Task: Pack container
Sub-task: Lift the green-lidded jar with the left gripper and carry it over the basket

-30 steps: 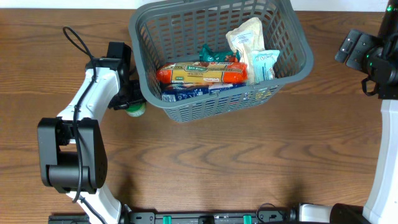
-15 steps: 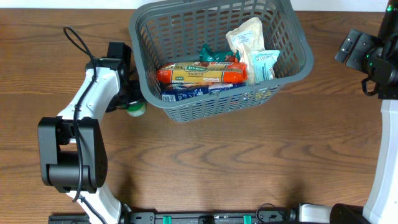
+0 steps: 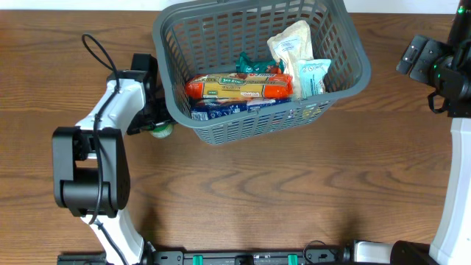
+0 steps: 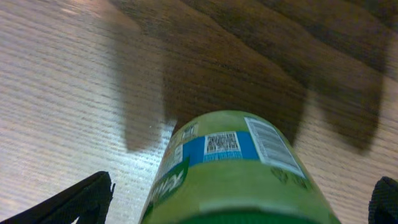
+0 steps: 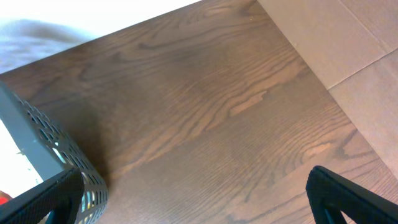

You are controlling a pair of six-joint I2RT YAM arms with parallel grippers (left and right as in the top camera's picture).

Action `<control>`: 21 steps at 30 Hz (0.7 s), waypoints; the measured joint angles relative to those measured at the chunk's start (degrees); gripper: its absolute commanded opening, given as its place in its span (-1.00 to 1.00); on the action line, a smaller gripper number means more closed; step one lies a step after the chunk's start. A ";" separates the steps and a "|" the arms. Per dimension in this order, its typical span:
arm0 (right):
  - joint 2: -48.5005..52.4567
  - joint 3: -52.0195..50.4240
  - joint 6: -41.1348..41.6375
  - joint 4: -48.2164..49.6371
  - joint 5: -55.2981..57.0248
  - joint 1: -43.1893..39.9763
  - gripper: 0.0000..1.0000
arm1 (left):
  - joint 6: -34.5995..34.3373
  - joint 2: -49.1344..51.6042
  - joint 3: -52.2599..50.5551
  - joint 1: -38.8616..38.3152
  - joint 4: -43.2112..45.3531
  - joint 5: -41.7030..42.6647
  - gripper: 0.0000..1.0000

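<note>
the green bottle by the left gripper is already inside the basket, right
Not quite. The green bottle by the left gripper is not inside the basket. It sits on the table just outside the basket's left wall, as the overhead view shows.

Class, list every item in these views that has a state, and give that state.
Dark grey slotted plastic basket: upright on table, partly filled with groceries.
Long orange packet: lying inside basket.
Green labelled cylindrical item: on table, outside basket, ungripped.
Left gripper: open, straddling that item.
Right gripper: open, empty.
</note>
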 measured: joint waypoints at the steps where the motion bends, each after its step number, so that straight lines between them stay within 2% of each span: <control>1: 0.00 0.00 0.00 0.00 0.00 0.00 0.98 | 0.02 0.15 0.00 0.00 0.24 0.00 0.75; 2: 0.00 0.00 0.00 0.00 0.00 0.00 0.98 | 0.22 0.22 0.00 0.00 0.61 0.00 0.59; 3: 0.00 0.00 0.00 0.00 0.00 0.00 0.99 | 0.37 0.22 0.00 0.00 1.03 0.00 0.28; 4: 0.00 0.00 0.00 0.00 0.00 0.00 0.99 | 0.92 0.22 0.00 0.00 1.16 -0.04 -0.13; 10: 0.00 0.00 0.00 -0.02 0.00 0.00 0.98 | 2.64 0.15 0.04 -0.07 0.87 -0.17 -0.87; 21: 0.00 0.00 0.00 0.00 0.00 0.00 0.99 | 2.95 0.15 0.04 -0.07 0.52 -0.20 -0.89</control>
